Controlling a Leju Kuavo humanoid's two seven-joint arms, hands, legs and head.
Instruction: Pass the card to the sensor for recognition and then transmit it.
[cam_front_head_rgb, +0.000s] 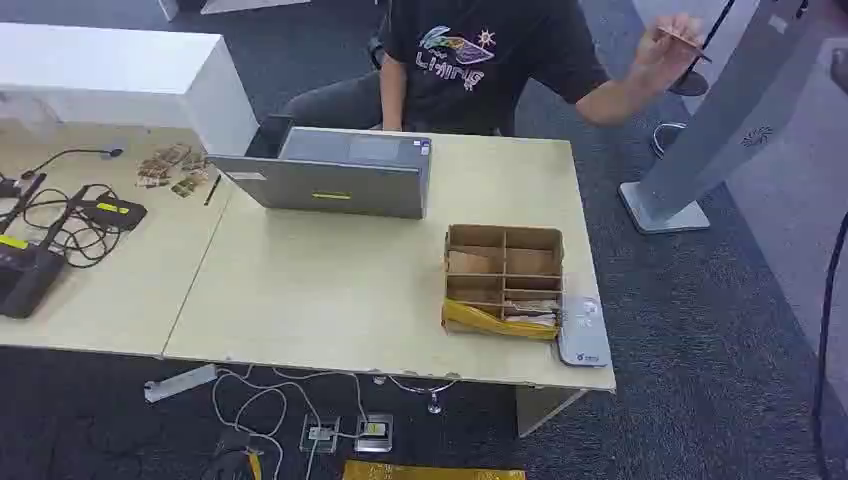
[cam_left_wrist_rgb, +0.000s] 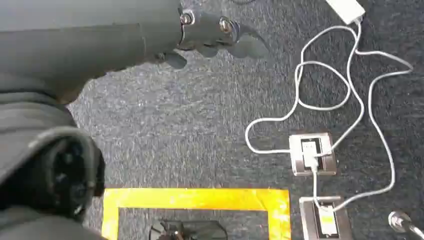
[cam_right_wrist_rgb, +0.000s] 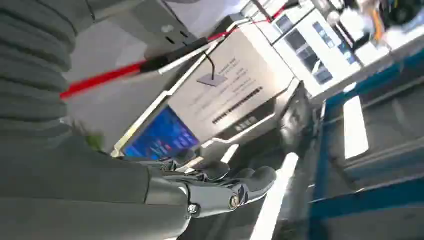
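A pale wooden counter (cam_front_head_rgb: 330, 300) carried a grey laptop (cam_front_head_rgb: 330, 175) and a brown compartmented cardboard box (cam_front_head_rgb: 504, 278) beside a small grey sensor pad (cam_front_head_rgb: 583, 335). A person's hand (cam_front_head_rgb: 668, 45) held the thin tan card (cam_front_head_rgb: 684, 40) aloft. The left hand (cam_left_wrist_rgb: 220, 37) hung open and empty; the right hand (cam_right_wrist_rgb: 220, 182) lay spread, empty.

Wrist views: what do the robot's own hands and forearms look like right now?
In the left wrist view, the left hand has dark grey metallic fingers with two round silver screws at the knuckles, behind a smooth grey forearm cover. In the right wrist view, the right hand has the same dark glossy fingers and a silver screw, a smooth grey casing, and a grey ribbed cover further back.
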